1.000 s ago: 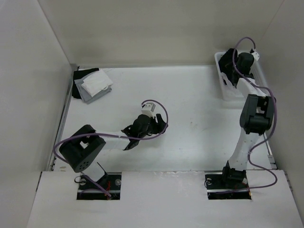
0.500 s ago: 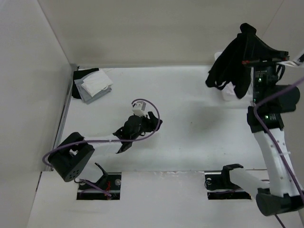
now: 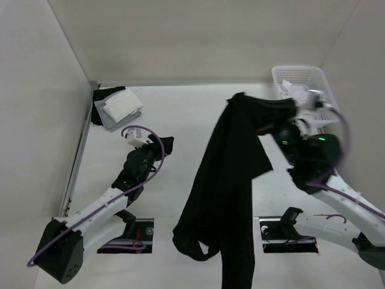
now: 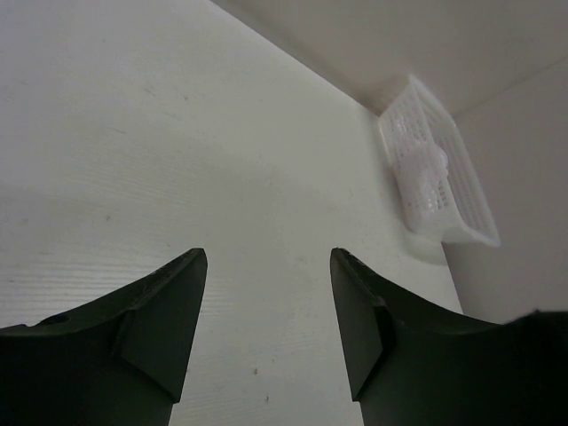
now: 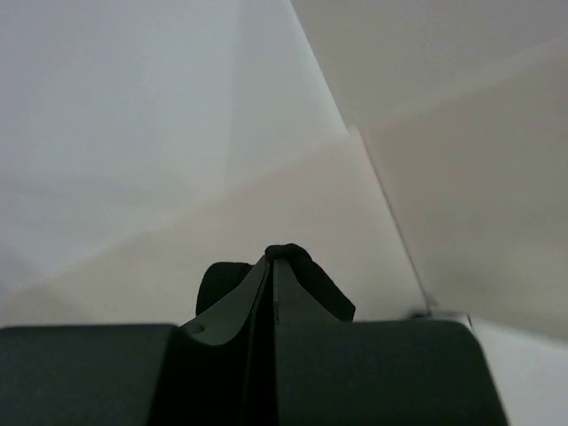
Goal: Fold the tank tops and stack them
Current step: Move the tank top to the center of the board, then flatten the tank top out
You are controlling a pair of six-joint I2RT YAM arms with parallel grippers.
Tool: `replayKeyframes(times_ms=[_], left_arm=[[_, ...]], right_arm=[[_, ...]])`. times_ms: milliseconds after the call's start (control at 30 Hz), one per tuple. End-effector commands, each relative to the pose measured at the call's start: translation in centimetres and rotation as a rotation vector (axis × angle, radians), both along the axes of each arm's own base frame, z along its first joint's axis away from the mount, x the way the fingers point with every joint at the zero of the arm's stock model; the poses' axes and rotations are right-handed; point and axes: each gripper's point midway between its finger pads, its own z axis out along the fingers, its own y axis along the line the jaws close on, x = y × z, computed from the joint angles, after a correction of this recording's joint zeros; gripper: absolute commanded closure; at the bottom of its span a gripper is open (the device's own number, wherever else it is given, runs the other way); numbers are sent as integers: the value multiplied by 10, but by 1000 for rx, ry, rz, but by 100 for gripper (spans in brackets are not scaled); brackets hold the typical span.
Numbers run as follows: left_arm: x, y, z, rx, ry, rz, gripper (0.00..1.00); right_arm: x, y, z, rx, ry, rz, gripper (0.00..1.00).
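A long black tank top (image 3: 225,186) hangs in the air from my right gripper (image 3: 248,105), which is raised above the table's middle right. In the right wrist view that gripper (image 5: 282,259) is shut, with a bulge of the black cloth (image 5: 293,253) showing at its tips. The top's lower end hangs down past the table's near edge. Folded white (image 3: 124,103) and grey (image 3: 110,118) tops lie stacked in the back left corner on a black piece (image 3: 101,96). My left gripper (image 3: 165,144) is open and empty over the table's left half, seen also in the left wrist view (image 4: 266,284).
A white mesh basket (image 3: 310,75) stands at the back right with white cloth (image 3: 291,89) in it; it also shows in the left wrist view (image 4: 461,191). Walls enclose the table on the left, back and right.
My right arm has lifted the black tank top out of the basket and swung it toward the table's middle, where it now hangs full length. My left arm has drawn back to the left.
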Motion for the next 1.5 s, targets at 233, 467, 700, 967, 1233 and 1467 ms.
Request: replayKeyframes(times_ms=[233, 467, 700, 967, 1233, 1467], left_arm=[[-7, 59, -49, 119, 173, 148, 46], [-23, 33, -81, 252, 285, 39, 51], [-57, 16, -122, 351, 464, -55, 50], [-72, 5, -145, 359, 544, -92, 47], [-78, 0, -152, 349, 559, -104, 63], [-79, -1, -153, 347, 560, -113, 74]], right_arm=[[220, 15, -274, -72, 607, -45, 77], [208, -6, -324, -215, 742, -159, 59], [109, 50, -427, -616, 950, -77, 88], [103, 77, -456, -671, 954, -101, 55], [151, 66, -469, -599, 969, -187, 56], [164, 72, -474, -586, 980, -161, 61]])
